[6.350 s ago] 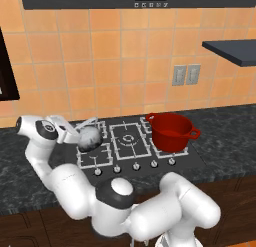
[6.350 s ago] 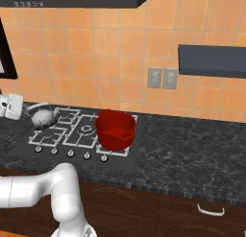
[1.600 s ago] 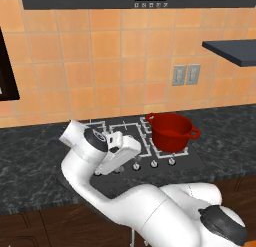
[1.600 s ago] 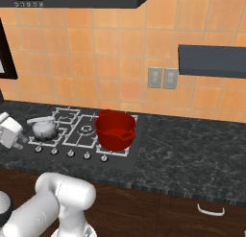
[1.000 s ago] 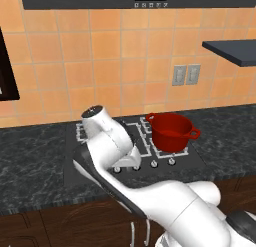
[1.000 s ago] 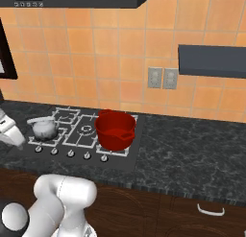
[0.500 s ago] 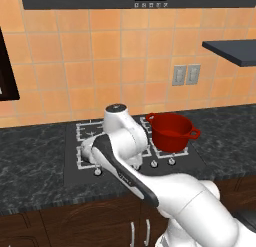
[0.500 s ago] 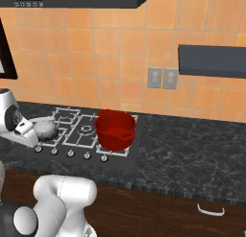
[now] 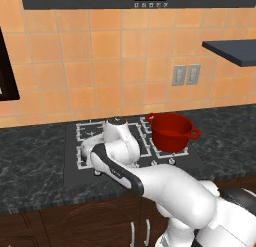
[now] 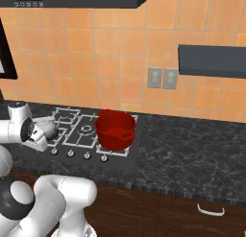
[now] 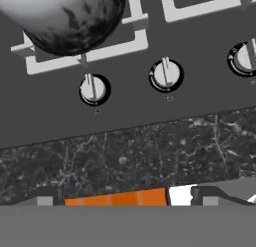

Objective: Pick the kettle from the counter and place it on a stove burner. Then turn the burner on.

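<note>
The kettle is seated on the front-left stove burner, just behind two silver knobs. The gripper is spread wide and empty over the counter edge. A red pot is seen on the right grate.
</note>
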